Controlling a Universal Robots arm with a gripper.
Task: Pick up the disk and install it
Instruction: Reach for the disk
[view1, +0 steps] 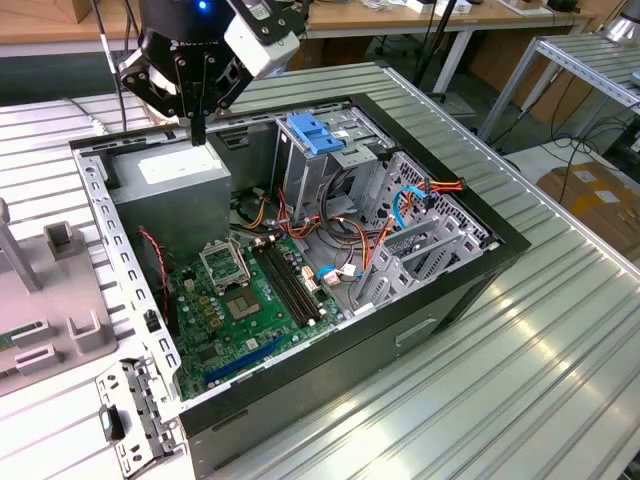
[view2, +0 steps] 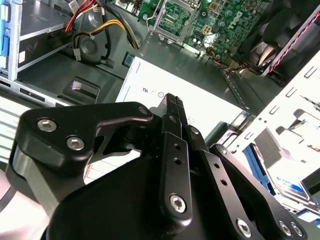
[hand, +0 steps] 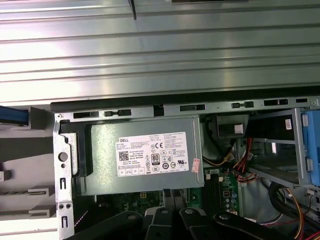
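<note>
The disk (hand: 11, 115) is, as far as I can judge, the flat blue-edged piece in the first wrist view. It lies outside the computer case (view1: 450, 290), just past the pierced metal wall beside the power box (view1: 175, 175). Nothing holds it.

The claw (view1: 198, 135) hangs point-down over the power box. It is clenched, its tips pressed together on nothing, and it is apart from the disk.

So the pick-up has not been made. To do it well, I would say, the claw should be spread before it goes down. It should come square onto the disk's long blue edges rather than its flat face, and it should keep clear of the case wall just beside the disk. The hold should be firm and level, since a tilted disk would likely jam in the drive cage (view1: 300, 175) under the blue latch (view1: 315, 133).

Most of the disk is cut off at the picture's edge, so its label, its full outline and what it rests on cannot be made out. The cage's slot is partly hidden behind wires (view1: 350, 235). In the second wrist view the claw's own black links cover much of the worktop.
</note>
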